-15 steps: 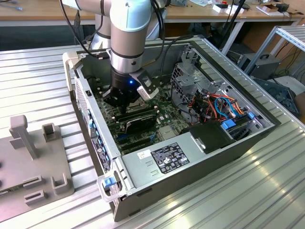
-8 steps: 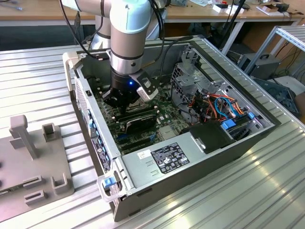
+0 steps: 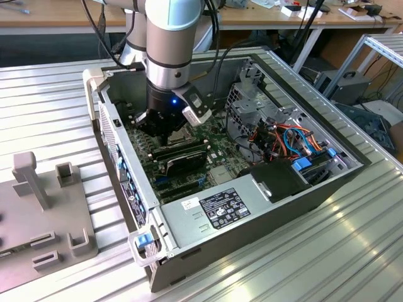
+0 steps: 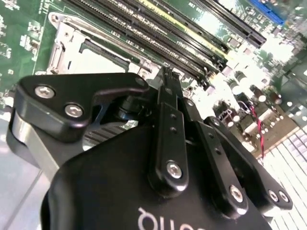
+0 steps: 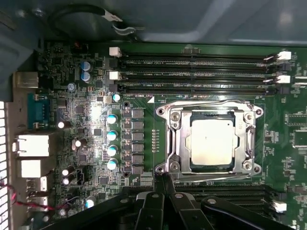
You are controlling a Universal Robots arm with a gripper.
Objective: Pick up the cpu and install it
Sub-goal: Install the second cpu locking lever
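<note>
1. Silver-grey, flat square cpu (image 5: pixel 212 140), metal-topped, is lying seated inside the shiny hinged metal socket frame (image 5: pixel 173 139) on the green motherboard (image 5: pixel 96 120), as the first wrist view is showing it. Nothing is covering its top face; the frame's bright rails are surrounding it on all four sides.

2. Black, multi-link gripper (image 5: pixel 164 178) is hanging just beside the socket frame, off the frame edge that is facing a bank of long black memory slots (image 5: pixel 192 74). Its fingers (image 4: pixel 168 91) are pressed together into a single narrow tip and are pinching nothing; the second wrist view is showing no gap between them.

3. Governing relation: the cpu is lying beyond the fingertips, across the frame's near rail and away from those memory slots. The tip is pointing at a corner of the frame, so the chip is sitting offset from it diagonally rather than straight beneath. Being square, the chip is offering no long axis; its edges are running parallel to the slots.

4. Grey open computer case (image 3: pixel 208 217) is resting on a ribbed metal table (image 3: pixel 50 113) in the exterior view, with the silver-and-black arm reaching down into it over the board.

5. Judged state of work: the chip is appearing placed in its socket already, and the gripper is carrying nothing.
</note>
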